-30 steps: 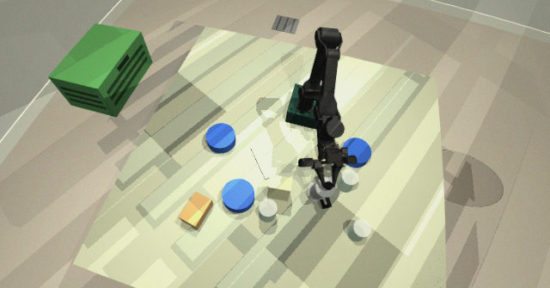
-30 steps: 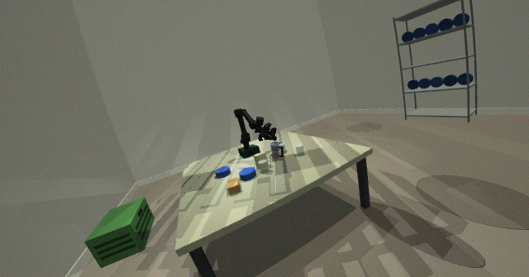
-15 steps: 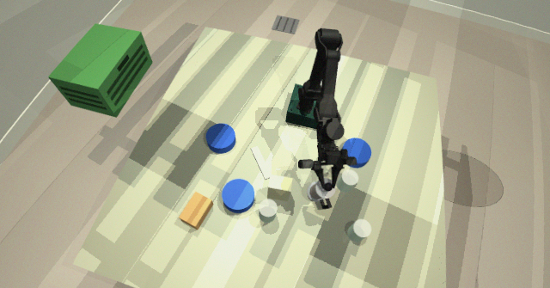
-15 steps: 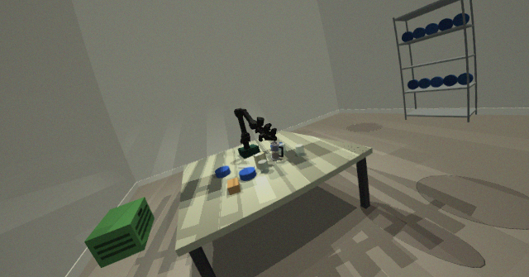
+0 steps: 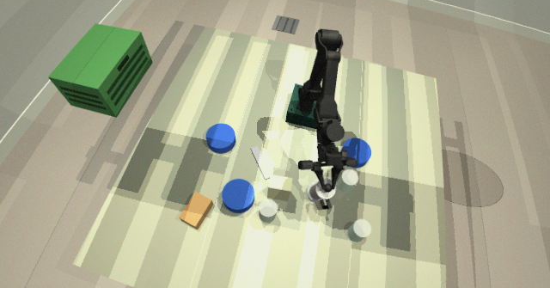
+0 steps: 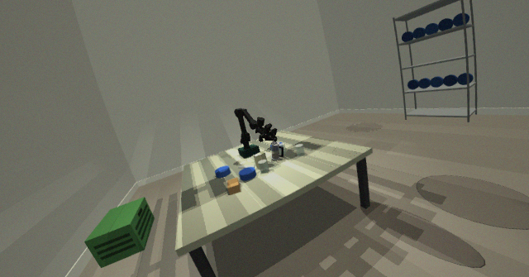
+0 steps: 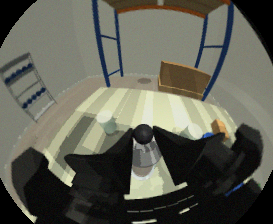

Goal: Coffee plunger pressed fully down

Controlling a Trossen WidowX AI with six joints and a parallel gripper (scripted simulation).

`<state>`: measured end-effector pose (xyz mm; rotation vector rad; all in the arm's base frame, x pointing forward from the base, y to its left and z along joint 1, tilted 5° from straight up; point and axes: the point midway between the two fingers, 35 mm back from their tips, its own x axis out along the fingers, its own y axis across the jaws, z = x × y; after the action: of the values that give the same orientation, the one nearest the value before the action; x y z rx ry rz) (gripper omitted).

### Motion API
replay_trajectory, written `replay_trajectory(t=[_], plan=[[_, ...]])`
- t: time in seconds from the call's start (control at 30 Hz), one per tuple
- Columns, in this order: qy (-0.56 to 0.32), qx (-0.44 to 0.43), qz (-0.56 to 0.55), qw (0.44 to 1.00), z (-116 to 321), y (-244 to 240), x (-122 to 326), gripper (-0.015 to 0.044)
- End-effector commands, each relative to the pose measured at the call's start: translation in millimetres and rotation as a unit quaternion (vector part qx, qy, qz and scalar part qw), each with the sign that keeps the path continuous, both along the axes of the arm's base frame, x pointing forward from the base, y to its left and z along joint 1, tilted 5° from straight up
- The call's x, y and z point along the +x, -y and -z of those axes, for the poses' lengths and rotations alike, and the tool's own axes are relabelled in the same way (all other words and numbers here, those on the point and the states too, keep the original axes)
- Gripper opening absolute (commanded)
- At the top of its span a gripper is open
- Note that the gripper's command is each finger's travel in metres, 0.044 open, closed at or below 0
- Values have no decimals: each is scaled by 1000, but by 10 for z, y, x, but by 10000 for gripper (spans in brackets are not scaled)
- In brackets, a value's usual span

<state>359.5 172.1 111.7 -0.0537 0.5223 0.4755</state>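
The coffee press stands upright on the table, with a clear body, a pale lid and a black handle. Its round black plunger knob is above the lid. My gripper reaches over the press from the arm's side and is shut on the knob, one finger at each side in the wrist view. The press shows no clear tilt. The fingers and the knob hide much of the rod, so its exact height above the lid is hard to tell.
A whitish cup stands close beside the press, near a blue disc. Other whitish cups, a pale block, a flat white piece, blue discs and an orange block are around.
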Motion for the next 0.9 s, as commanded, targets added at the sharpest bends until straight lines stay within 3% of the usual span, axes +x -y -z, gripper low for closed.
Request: replay_trajectory(t=[0.0, 0.6, 0.87], plan=[[-9, 0, 2, 1000, 49, -3, -2, 120], [-1, 0, 0, 1000, 5, -8, 15, 120], [-1, 0, 0, 1000, 5, -8, 15, 330]])
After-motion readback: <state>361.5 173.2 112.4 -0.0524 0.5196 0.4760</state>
